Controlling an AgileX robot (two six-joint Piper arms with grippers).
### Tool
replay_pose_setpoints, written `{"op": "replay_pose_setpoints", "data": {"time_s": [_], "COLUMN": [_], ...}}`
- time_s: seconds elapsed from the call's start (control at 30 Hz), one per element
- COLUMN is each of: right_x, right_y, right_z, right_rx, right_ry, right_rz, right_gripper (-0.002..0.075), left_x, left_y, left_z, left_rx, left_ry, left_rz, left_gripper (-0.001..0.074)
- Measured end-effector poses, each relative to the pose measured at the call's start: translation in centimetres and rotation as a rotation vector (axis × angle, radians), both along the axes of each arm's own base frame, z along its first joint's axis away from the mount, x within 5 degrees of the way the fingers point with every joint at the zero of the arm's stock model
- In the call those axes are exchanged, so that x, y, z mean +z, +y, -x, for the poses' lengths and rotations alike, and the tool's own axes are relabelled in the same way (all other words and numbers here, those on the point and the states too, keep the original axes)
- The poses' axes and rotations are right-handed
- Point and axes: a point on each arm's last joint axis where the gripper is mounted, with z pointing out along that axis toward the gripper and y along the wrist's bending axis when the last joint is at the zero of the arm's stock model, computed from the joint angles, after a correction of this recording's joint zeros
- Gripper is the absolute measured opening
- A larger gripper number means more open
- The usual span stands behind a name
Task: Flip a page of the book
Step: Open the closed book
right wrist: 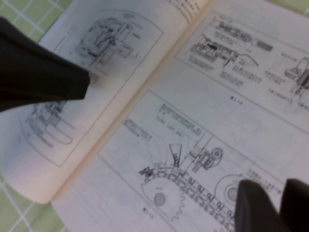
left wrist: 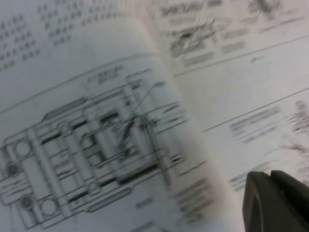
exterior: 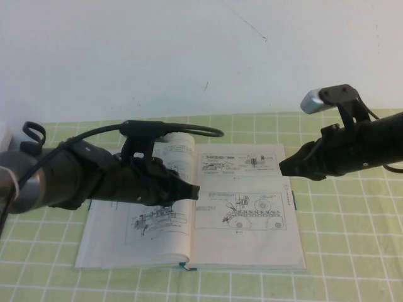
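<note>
Two tools hang over the open book (exterior: 208, 207). The left tool (exterior: 192, 190) is low above the book's middle, just left of the spine, over the left-hand leaf with its machine drawing; its fingers are shut. The right tool (exterior: 284, 168) hovers at the book's right edge, its tip pointing left toward the upper diagram, and in the right wrist view its two dark fingertips (right wrist: 256, 205) stand a narrow gap apart with nothing between them. Beneath it the page (exterior: 245, 207) with two wide mechanical diagrams lies flat on the right half. The book lies open at the centre of the surface (exterior: 352, 251), which is covered by a green checked cloth.
</note>
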Motion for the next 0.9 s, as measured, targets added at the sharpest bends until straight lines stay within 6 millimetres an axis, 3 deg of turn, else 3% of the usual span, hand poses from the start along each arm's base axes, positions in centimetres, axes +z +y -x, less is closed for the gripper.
{"op": "replay_pose_setpoints", "data": {"time_s": [0.17,0.23,0.5,0.9], "right_x": [-1.8,-2.9,-5.9,-7.9], "right_y": [0.3,0.3,-0.4,-0.3], "right_z": [-1.5,-1.8,-2.0,-1.7], "right_rx": [-0.035,-0.044,-0.100,-0.101], "right_ry": [0.057,0.092,0.215,0.323], "right_rz": [-0.002,0.011,0.115,0.118], "right_gripper": [0.0316,0.0351,0.0378,0.0379], "left_x": [-2.7,-3.2,-3.3,-3.3], "left_y": [0.3,0.4,0.5,0.5], "left_z": [-0.6,-0.7,-0.8,-0.8], "left_rx": [0.031,0.035,0.042,0.042], "left_ry": [0.067,0.079,0.082,0.082], "left_rz": [-0.044,-0.048,-0.048,-0.048], "left_gripper": [-0.0004,-0.0004,-0.0004,-0.0004]}}
